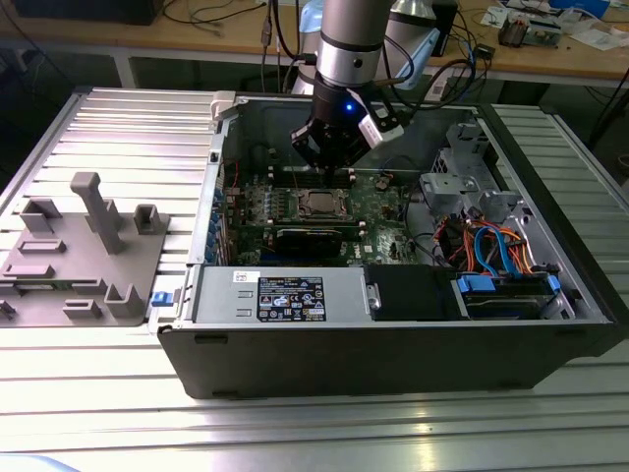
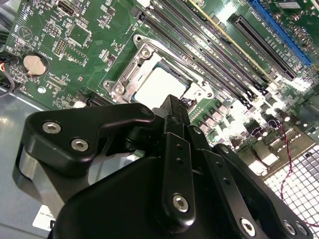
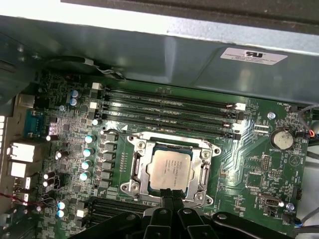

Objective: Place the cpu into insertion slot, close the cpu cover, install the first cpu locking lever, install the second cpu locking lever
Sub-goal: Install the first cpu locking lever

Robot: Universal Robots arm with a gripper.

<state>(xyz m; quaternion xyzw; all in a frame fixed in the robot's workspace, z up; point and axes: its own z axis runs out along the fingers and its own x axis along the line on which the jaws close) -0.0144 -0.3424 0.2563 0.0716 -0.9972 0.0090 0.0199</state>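
**Chip seated, cover down**

The cpu lies flat in the insertion slot, mid-motherboard, with the cpu cover seemingly down around it. The hand, fingers pressed together on nothing, hangs at the slot's edge. Whether the levers are latched I cannot tell.

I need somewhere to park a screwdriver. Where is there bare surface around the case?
The slotted table is bare in front of the case, and beyond the grey fixture on the exterior view's left. Inside the case is crowded: the gripper hangs over the cpu.
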